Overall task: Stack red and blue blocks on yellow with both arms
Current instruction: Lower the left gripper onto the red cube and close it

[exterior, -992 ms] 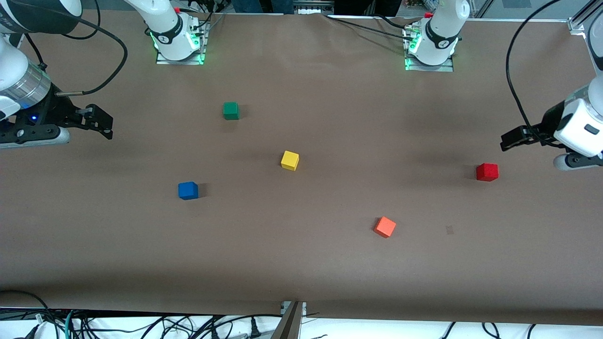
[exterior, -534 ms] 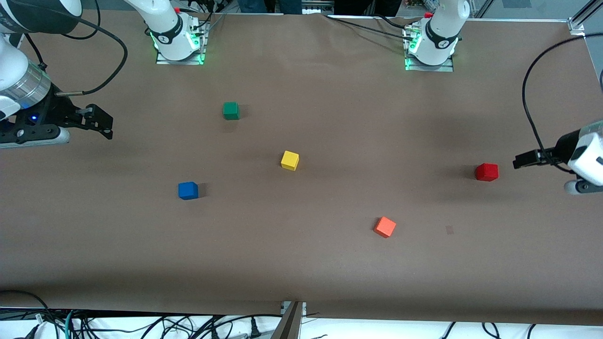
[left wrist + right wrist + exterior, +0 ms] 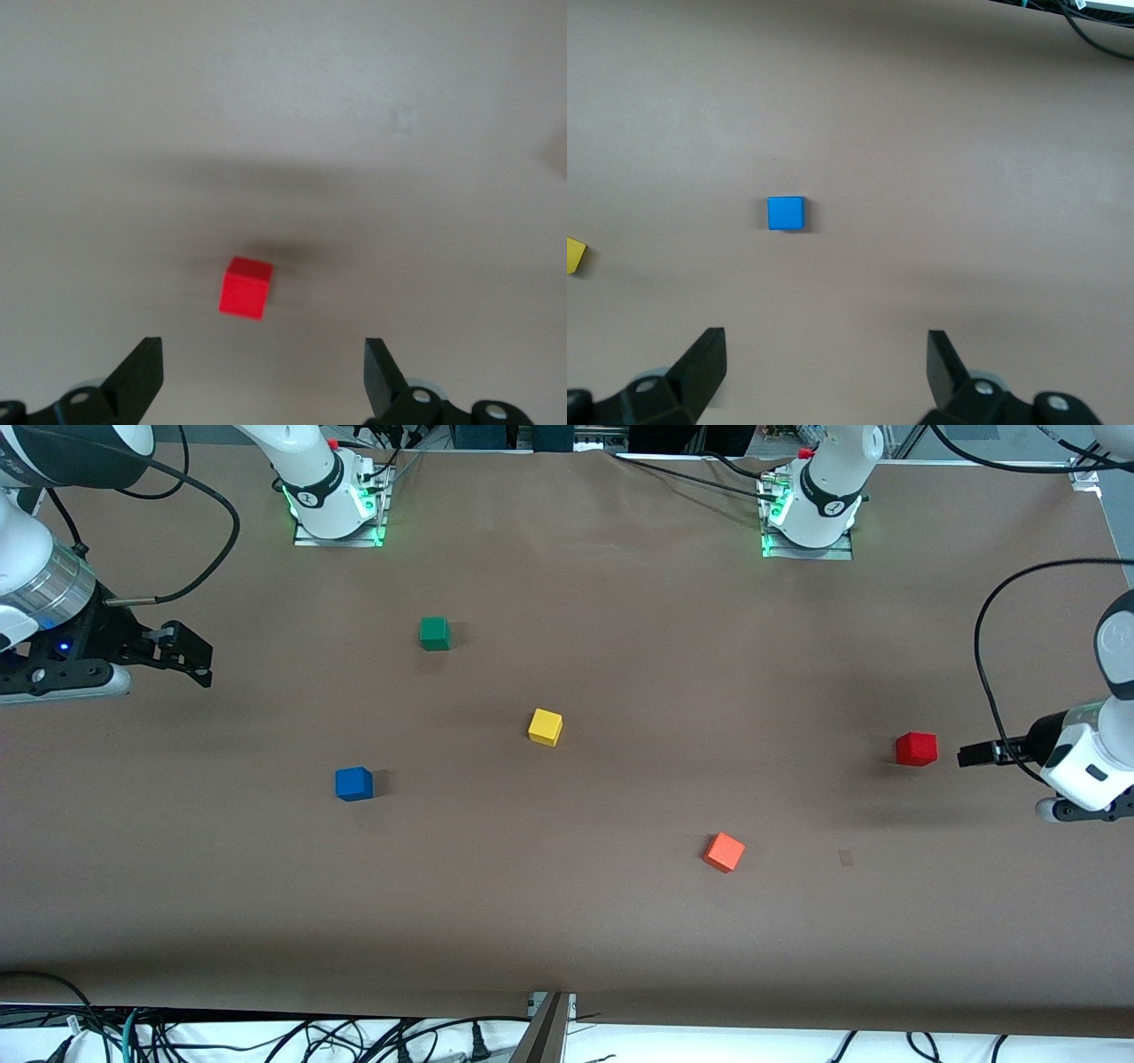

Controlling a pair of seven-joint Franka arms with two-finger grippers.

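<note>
Left gripper (image 3: 970,755) is coming down toward the red cube (image 3: 916,748), jaws wide, nothing held: pick approach under way. Right gripper (image 3: 190,657) waits, spread and empty, at its table end. Five cubes, one each: red toward the left arm's end from yellow cube (image 3: 545,727), blue cube (image 3: 353,783), green cube (image 3: 434,633), orange-red cube (image 3: 724,852)

High front view, wrist views downward (tabletop shared)

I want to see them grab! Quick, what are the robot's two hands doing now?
Left gripper: open, empty, coming down toward the red block, still high above the table.
Right gripper: open, empty, waiting at its end of the table.
</note>
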